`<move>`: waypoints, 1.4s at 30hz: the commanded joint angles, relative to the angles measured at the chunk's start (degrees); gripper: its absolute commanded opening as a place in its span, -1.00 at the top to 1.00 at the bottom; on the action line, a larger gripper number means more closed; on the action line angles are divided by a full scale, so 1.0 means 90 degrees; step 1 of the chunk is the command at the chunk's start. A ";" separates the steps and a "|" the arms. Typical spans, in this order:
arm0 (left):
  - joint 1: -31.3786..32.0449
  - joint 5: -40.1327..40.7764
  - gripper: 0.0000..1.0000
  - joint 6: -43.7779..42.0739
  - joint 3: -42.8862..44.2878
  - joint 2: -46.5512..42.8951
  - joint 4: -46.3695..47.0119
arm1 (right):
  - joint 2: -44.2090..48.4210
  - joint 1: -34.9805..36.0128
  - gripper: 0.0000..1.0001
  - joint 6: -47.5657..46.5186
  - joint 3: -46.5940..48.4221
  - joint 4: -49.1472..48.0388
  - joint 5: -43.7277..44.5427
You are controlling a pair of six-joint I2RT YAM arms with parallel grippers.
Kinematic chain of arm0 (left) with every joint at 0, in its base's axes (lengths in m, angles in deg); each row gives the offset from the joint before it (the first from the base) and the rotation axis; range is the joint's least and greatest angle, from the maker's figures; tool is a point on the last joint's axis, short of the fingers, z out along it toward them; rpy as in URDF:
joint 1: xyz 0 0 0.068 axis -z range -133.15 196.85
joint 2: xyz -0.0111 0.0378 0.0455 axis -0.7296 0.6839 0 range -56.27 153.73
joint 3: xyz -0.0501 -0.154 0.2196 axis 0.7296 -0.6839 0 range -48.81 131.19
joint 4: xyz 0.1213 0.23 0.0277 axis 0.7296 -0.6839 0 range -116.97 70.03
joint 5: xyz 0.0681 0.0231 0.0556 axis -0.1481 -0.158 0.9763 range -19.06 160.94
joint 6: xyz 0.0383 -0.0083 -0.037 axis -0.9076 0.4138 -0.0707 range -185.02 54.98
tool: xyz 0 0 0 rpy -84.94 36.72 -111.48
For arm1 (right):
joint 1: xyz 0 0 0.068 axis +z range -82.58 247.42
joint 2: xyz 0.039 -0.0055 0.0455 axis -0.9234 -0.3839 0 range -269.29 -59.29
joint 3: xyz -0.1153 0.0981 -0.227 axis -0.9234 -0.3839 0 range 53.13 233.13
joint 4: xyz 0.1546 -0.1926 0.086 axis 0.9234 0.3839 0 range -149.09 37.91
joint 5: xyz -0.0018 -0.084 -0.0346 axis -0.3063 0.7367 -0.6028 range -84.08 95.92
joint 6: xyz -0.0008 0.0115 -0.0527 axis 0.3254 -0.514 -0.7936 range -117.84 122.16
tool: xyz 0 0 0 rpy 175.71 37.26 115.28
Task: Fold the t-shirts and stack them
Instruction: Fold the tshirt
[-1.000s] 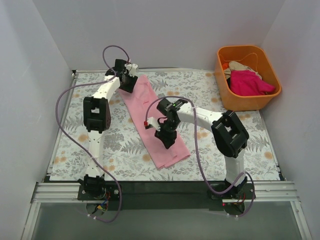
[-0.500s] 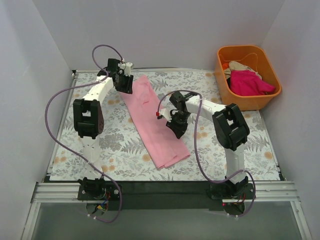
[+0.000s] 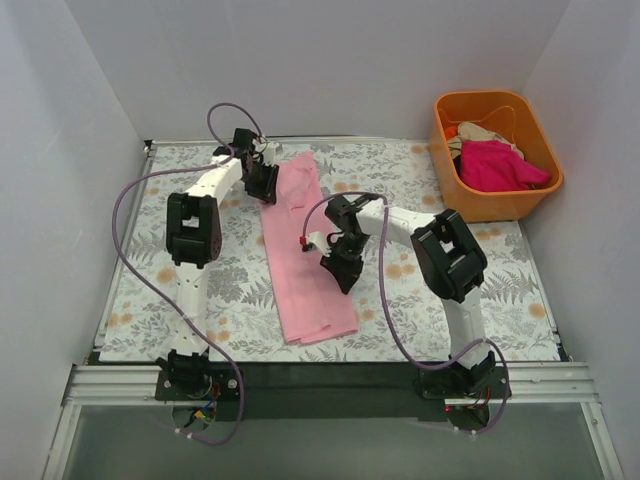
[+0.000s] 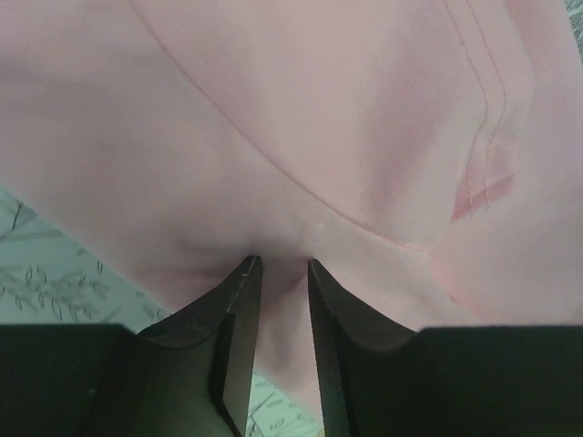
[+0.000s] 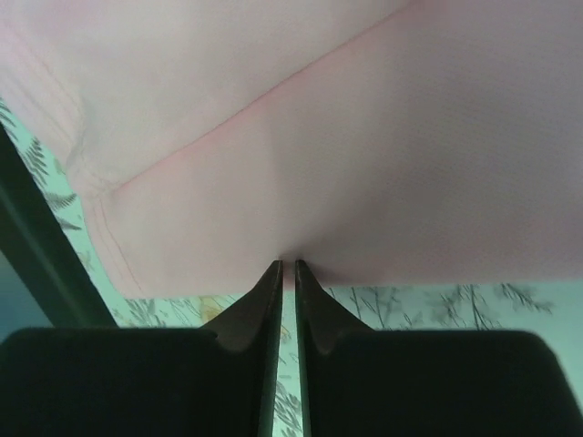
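**Only the right hand seems to pinch the pink strip, along its right edge**

The pink shirt [image 3: 300,290] lies on the bench [image 3: 140,290] folded into a long narrow strip. It runs from near the back edge, left of centre, down towards the front edge.

The left hand [image 3: 265,185] sits at the strip's far end, on its left edge. In the wrist view its fingers [image 4: 239,300] stand close together with a small ridge of pink cloth bunched up between them, but it is opening and looks to be letting go of the shirt. Gripping this end seems to have been meant to give control of the top of the strip.

The right hand [image 3: 343,275] is further down the strip, on its right edge and about halfway along. Its fingers [image 5: 264,300] are almost touching, and their tips meet the cloth's border, so it appears to nip that edge. With a hold on the right side at most, the two hands do not look set to lift or straighten the strip together. The likely next step is folding it across its length. The thin grip at the right may slip if pulled hard.

In the back right corner of the bench stands an orange tub [image 3: 500,205]. It holds a magenta shirt [image 3: 495,165] and a cream shirt [image 3: 485,130], both bundled and not yet folded. Most of the task therefore seems to lie ahead.
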 commanded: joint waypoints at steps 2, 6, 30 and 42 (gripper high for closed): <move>0.0217 -0.0207 0.42 -0.0060 0.0781 0.0861 0.0015 | -0.0736 0.0425 0.70 0.0328 0.0362 -0.0182 -0.0434; 0.0217 -0.0130 0.19 -0.0011 0.1710 0.1175 0.0065 | -0.0875 0.0347 0.65 0.0525 0.0920 -0.0221 -0.0308; -0.0047 -0.2863 0.07 -0.4870 -0.5469 -0.6808 -0.1544 | 0.4720 0.1117 -0.18 -0.1535 -0.3657 -0.2523 0.1547; 0.0851 -0.2610 0.20 -0.7588 -0.8531 -0.9605 -0.1236 | 0.5864 0.1977 0.05 -0.2609 -0.5807 -0.5522 0.1363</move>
